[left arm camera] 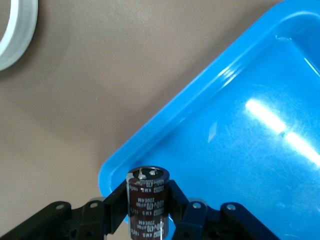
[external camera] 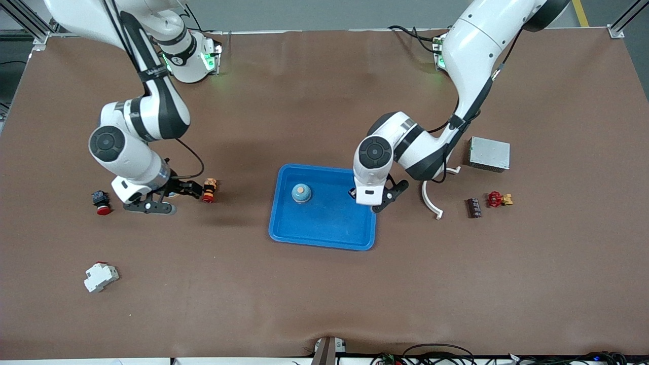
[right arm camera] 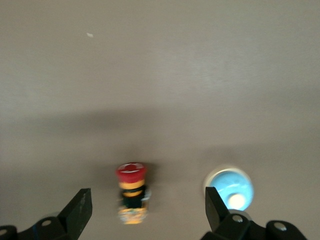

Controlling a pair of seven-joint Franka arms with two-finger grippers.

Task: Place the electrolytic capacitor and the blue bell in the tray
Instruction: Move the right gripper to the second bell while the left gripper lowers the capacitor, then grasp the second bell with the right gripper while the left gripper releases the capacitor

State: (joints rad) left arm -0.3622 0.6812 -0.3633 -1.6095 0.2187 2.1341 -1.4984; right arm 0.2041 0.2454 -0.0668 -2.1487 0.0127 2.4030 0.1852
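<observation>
Capacitor held at the tray's edge, bell already in.

Front view: my left gripper (external camera: 366,198) hangs over the tray (external camera: 324,233) rim at the left arm's end; the blue bell (external camera: 301,193) sits inside. Left wrist view: its fingers clamp the electrolytic capacitor (left arm camera: 148,200) upright above the tray corner, the floor just inward. Right wrist view: my right gripper (right arm camera: 145,210) moves, jaws wide, holding nothing.

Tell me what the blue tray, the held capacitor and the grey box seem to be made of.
Tray: looks like glossy moulded plastic, with bright highlights and rounded corners. Electrolytic capacitor, clamped in the left gripper over the tray's corner: dark brown printed sleeve, probably plastic film, with a silvery metal-looking top. Grey box: dull speckled surface, likely sheet metal, though that is uncertain.
</observation>
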